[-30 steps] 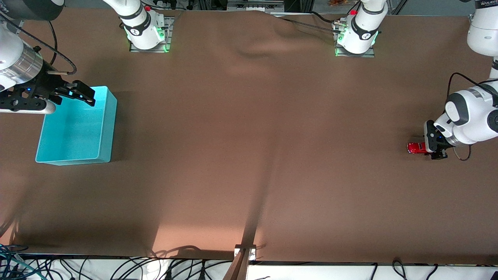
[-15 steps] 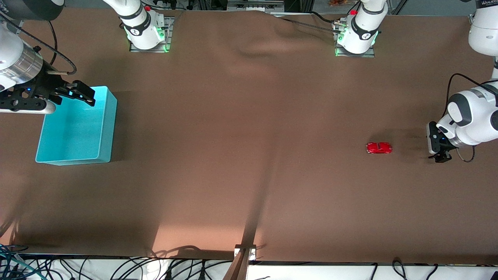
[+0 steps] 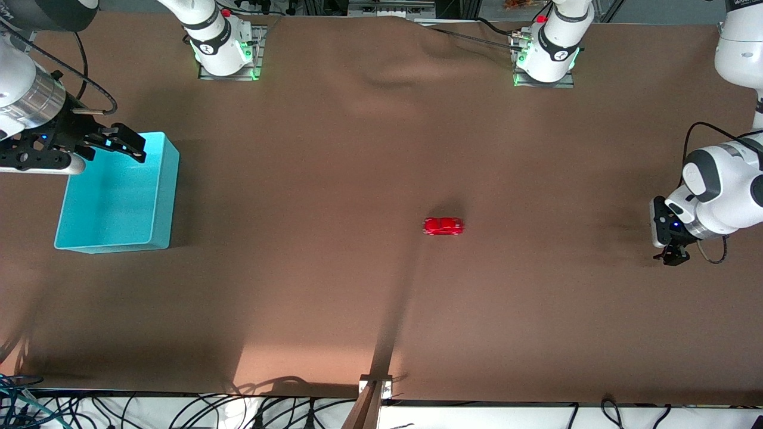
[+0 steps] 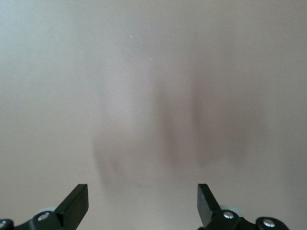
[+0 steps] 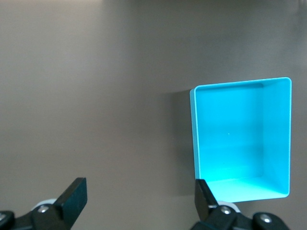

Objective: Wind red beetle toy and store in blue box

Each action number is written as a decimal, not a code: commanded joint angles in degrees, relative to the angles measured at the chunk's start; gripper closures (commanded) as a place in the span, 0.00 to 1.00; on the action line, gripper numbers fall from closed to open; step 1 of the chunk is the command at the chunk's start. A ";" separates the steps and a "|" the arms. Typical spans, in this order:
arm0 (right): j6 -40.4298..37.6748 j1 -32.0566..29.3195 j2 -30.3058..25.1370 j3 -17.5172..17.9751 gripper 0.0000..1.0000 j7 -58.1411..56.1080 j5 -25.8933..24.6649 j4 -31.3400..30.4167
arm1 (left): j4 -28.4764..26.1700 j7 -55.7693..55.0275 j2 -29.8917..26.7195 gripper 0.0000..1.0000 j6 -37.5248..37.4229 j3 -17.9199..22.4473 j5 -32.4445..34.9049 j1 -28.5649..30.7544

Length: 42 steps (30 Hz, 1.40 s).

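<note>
Red beetle toy [image 3: 443, 226] motion-blurred, windows and wheels unreadable; right gripper [image 3: 122, 145] hides blue box [image 3: 160, 196] corner.

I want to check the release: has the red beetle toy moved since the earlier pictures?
Yes. The red beetle toy has rolled away from the open left hand toward the blue box, and is now near the table's middle.

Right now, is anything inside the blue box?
Nothing shows in the blue box; its floor looks bare in the right wrist view. The right gripper, open, hides one corner in the front view. The red beetle toy sits mid-table.
</note>
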 commanded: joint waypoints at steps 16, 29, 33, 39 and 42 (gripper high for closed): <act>-1.16 -0.34 0.39 0.03 0.00 -0.20 1.09 1.34 | 2.75 -18.62 -9.02 0.00 -6.11 -0.67 -1.64 -2.96; -1.07 -0.34 1.00 -1.02 0.00 -0.64 1.09 0.81 | 2.57 -41.91 -19.13 0.00 -19.99 0.47 -1.64 -8.84; -0.55 0.01 2.41 -0.94 0.00 -3.00 0.83 0.89 | 2.57 -49.56 -21.94 0.00 -23.77 2.22 -1.73 -12.00; -0.63 0.10 4.96 -0.85 0.00 -18.63 1.09 0.81 | 2.57 -60.63 -25.90 0.00 -28.61 5.39 -3.91 -17.10; -0.81 -0.25 6.36 -0.94 0.00 -28.11 1.18 0.72 | 2.57 -66.69 -27.83 0.00 -30.81 7.93 -6.46 -20.17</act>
